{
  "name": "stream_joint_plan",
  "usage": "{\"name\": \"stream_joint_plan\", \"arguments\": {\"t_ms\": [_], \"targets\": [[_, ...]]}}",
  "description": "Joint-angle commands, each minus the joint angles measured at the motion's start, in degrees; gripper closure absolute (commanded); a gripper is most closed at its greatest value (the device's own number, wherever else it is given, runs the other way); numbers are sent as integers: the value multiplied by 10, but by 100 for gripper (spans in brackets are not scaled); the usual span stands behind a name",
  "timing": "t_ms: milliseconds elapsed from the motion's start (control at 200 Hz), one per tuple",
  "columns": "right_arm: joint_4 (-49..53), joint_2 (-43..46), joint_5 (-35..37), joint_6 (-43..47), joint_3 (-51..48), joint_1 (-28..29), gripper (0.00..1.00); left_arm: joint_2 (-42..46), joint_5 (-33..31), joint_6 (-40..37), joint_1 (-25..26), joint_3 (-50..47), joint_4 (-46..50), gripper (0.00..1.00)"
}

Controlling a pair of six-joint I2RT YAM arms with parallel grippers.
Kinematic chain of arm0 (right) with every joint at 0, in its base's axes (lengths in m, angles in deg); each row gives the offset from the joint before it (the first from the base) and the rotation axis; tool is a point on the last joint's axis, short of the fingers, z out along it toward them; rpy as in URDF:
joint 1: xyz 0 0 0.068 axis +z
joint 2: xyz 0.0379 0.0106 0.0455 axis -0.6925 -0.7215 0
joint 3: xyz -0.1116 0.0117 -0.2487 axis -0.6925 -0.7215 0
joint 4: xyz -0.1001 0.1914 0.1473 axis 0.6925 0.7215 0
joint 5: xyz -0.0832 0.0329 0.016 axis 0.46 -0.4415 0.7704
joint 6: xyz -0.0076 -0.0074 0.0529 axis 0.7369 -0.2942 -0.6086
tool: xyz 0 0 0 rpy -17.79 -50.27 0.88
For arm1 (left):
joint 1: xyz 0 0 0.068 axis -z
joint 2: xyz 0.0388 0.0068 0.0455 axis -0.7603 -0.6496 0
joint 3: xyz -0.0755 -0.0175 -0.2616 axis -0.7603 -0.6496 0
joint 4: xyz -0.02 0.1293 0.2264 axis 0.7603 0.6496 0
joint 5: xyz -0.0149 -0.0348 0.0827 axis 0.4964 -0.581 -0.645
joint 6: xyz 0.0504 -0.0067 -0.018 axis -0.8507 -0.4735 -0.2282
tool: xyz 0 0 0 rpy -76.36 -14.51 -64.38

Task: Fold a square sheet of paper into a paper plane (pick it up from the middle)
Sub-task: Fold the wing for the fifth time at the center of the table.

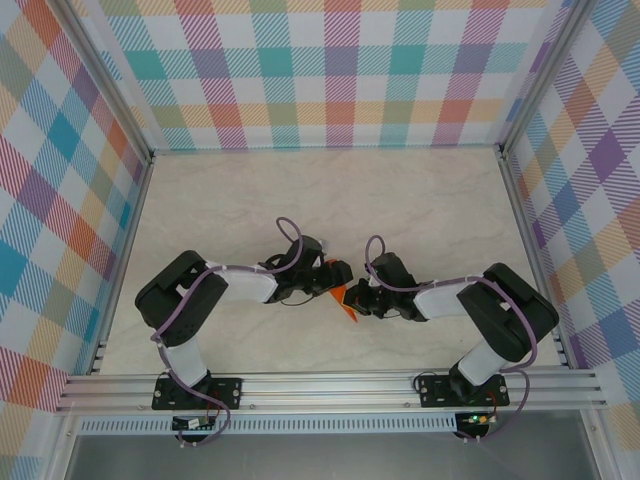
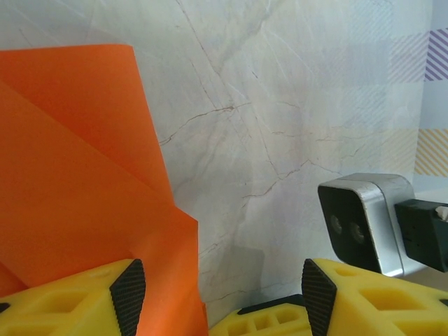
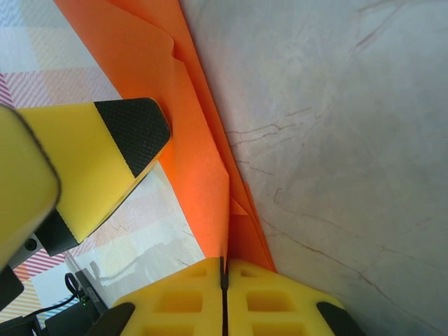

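The orange sheet of paper (image 1: pixel 344 301) is folded into long layered flaps and is held off the table between my two arms. My right gripper (image 3: pixel 224 269) is shut on its folded edge (image 3: pixel 192 133), with the layers running away from the jaws. My left gripper (image 2: pixel 222 290) stands open; the paper (image 2: pixel 70 175) lies against its left finger (image 2: pixel 129 290) and reaches partway into the gap. That left finger (image 3: pixel 105 154) also shows beside the paper in the right wrist view. From above, the left gripper (image 1: pixel 333 276) and the right gripper (image 1: pixel 362 300) almost meet at the paper.
The marble-patterned table (image 1: pixel 330 195) lies beneath both arms. Checked walls (image 1: pixel 330 70) close it in on three sides, and an aluminium rail (image 1: pixel 330 385) runs along the near edge. The right arm's silver wrist camera (image 2: pixel 364 224) sits close to my left gripper.
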Motion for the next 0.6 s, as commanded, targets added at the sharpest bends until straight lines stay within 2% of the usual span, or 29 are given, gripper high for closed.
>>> {"name": "stream_joint_plan", "arguments": {"t_ms": [0, 205, 380, 595], "targets": [[58, 20, 7, 6, -15, -3, 91, -16, -30, -8, 5, 9, 44, 37], [122, 64, 3, 38, -16, -4, 86, -23, -28, -14, 5, 18, 66, 38], [149, 73, -18, 58, -21, -4, 87, -27, -26, -13, 5, 20, 67, 38], [174, 67, -3, 69, -21, -5, 91, -27, -24, -14, 5, 23, 70, 38]]}}
